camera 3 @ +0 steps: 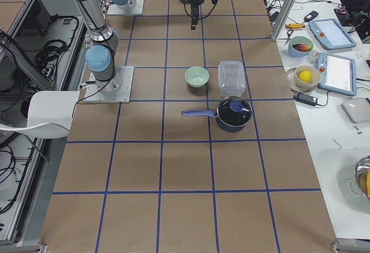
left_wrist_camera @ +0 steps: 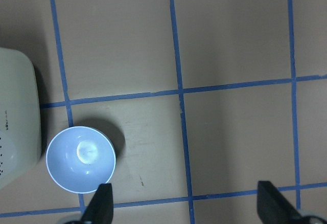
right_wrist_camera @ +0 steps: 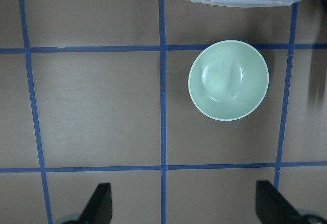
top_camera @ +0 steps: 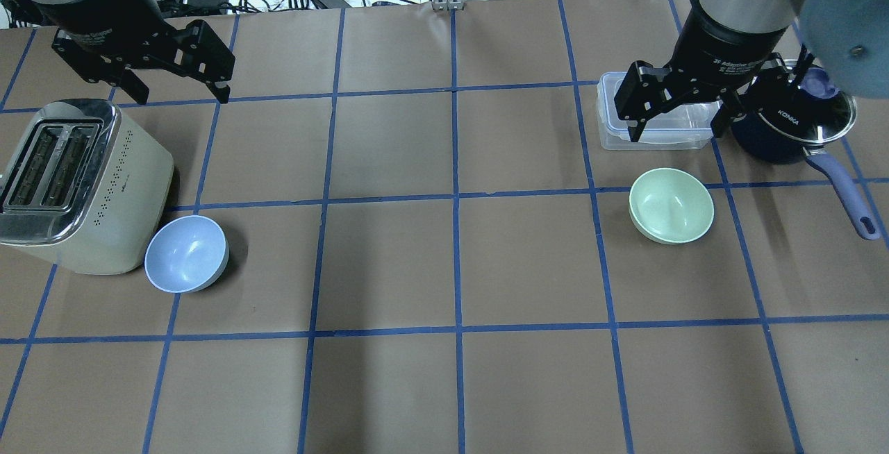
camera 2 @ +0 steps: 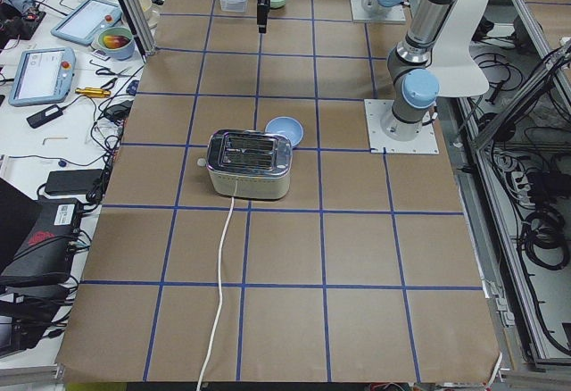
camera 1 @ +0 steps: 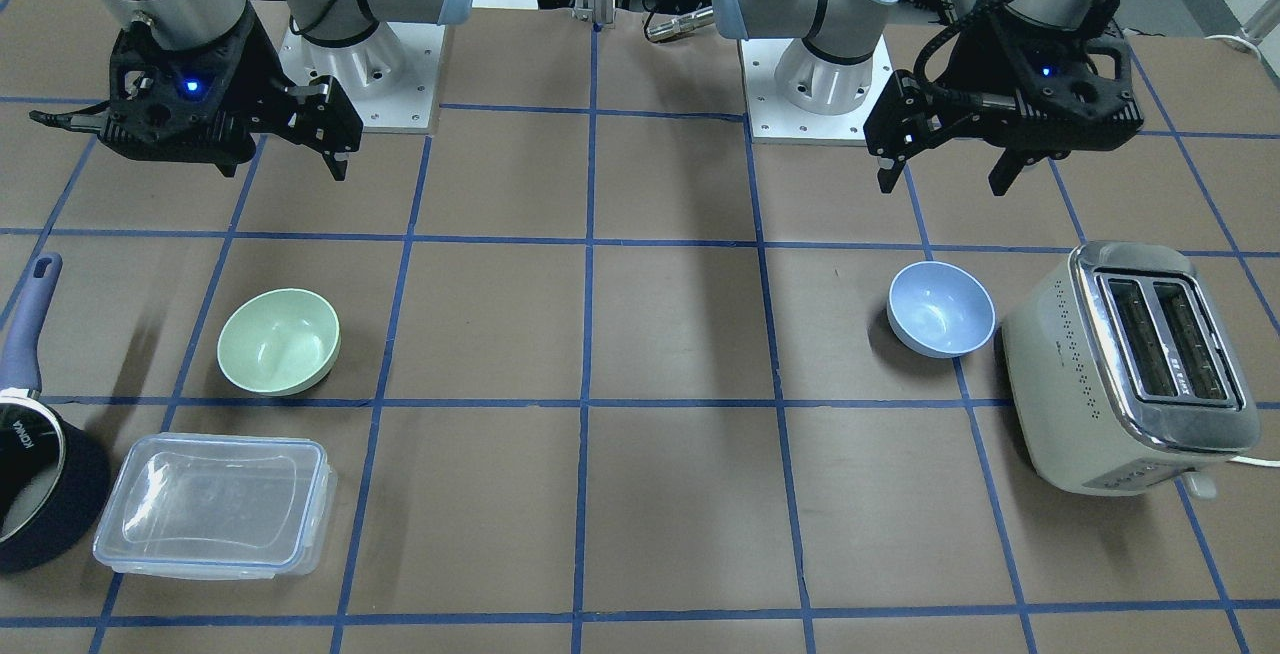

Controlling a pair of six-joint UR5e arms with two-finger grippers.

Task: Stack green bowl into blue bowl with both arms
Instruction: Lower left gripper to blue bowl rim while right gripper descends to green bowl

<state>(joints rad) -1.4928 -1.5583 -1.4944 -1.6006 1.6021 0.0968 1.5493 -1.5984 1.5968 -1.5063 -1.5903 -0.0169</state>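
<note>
The pale mint-green bowl [camera 1: 279, 341] stands upright on the table; it also shows in the overhead view [top_camera: 671, 205] and the right wrist view [right_wrist_camera: 228, 80]. The pale blue bowl [camera 1: 941, 308] stands upright next to the toaster; it also shows in the overhead view [top_camera: 186, 253] and the left wrist view [left_wrist_camera: 80, 158]. My right gripper [top_camera: 677, 133] hangs open and empty above the table, beyond the green bowl. My left gripper [top_camera: 182, 96] hangs open and empty, high above the table beyond the blue bowl.
A cream toaster [top_camera: 76, 183] stands right beside the blue bowl. A clear lidded container [top_camera: 656, 117] and a dark blue saucepan [top_camera: 792, 124] with a long handle sit close to the green bowl. Blue tape lines grid the brown table.
</note>
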